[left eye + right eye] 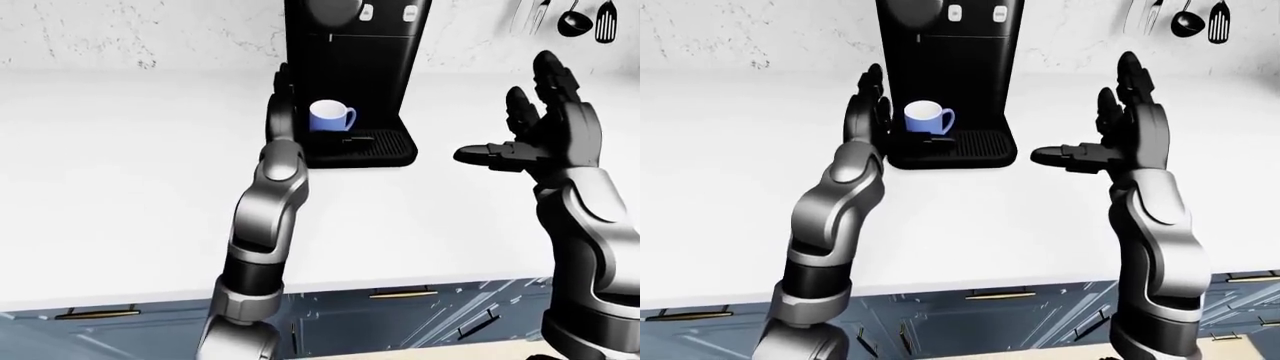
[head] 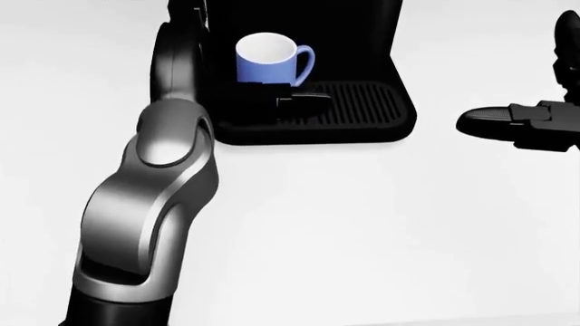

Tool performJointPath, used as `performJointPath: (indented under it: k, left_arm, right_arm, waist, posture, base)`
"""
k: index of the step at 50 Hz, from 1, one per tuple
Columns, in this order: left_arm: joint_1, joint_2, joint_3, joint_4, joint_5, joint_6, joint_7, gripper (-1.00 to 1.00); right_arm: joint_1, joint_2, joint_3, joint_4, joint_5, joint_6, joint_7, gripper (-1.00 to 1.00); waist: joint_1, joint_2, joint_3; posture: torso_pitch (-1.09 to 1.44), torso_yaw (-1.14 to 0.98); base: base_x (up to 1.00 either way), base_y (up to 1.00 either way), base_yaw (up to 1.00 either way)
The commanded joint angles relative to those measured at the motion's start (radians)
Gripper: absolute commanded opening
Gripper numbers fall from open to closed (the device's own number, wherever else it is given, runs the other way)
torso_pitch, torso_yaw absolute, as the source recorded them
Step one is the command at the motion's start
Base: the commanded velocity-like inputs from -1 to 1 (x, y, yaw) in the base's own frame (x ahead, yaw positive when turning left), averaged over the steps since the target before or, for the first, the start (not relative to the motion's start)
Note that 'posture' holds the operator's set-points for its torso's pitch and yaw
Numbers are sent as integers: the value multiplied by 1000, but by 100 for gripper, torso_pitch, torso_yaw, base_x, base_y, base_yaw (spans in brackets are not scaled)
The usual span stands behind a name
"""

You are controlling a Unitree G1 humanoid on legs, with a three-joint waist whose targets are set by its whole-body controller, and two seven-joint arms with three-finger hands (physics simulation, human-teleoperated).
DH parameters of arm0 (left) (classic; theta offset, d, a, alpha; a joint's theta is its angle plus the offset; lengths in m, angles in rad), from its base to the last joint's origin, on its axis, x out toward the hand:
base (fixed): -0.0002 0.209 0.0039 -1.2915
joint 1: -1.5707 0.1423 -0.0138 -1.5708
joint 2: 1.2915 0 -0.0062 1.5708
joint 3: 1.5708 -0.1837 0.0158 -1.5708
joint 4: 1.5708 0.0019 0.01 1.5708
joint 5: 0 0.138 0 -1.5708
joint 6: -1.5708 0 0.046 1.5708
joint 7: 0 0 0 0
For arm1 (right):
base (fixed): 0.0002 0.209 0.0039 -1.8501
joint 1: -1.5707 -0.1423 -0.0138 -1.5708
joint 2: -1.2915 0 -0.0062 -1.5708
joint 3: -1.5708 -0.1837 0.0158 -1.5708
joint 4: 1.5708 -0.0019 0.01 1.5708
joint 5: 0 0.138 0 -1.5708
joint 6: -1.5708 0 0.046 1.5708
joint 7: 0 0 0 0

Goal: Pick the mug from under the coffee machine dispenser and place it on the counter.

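Observation:
A blue mug with a white inside stands upright on the left of the black coffee machine's drip tray, its handle pointing right. My left hand is open at the mug's left side. Its fingers rise beside the machine, and its thumb reaches across the tray just below the mug. Whether the hand touches the mug I cannot tell. My right hand hovers open to the right of the machine above the white counter, fingers up and thumb pointing left.
Kitchen utensils hang on the marbled wall at the top right. Blue drawer fronts with brass handles run below the counter's near edge. The machine stands against the wall in the middle of the counter.

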Motion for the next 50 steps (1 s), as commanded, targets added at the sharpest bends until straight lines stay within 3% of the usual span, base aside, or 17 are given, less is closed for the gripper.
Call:
performJointPath:
  k: [1,30,32,35,38,50]
  left_arm:
    - [-31,-3,-3,-29,7,-32,1,100]
    - [-100,-25,1,194,13,-179,12,100]
    - [-104,-25,1,205,13,-185,12,80]
    - [-102,-26,-1,214,14,-193,12,10]
    - [-103,-28,-3,222,16,-198,11,-21]
    - [-96,-35,-6,238,21,-215,12,-30]
  right_arm:
    - [-26,-16,-14,-32,0,-30,-1,100]
    - [-32,-25,-19,-27,8,-30,-3,100]
    - [-31,-27,-21,-30,11,-28,-4,100]
    - [-33,-28,-22,-28,12,-28,-5,100]
    - [-38,-32,-22,-22,12,-28,-6,100]
    - [-40,-41,-28,-19,19,-29,-10,100]
  waist:
    - [1,-6,-25]
    - [3,-12,-23]
    - [2,-12,-24]
    - [2,-12,-24]
    - [1,-12,-25]
    - [3,-15,-29]
  posture:
    - [0,0]
    - [0,0]
    - [0,0]
    - [0,0]
    - [0,0]
    - [0,0]
  base:
    - [0,0,0]
    - [0,0,0]
    - [0,0,0]
    - [0,0,0]
    - [0,0,0]
    - [0,0,0]
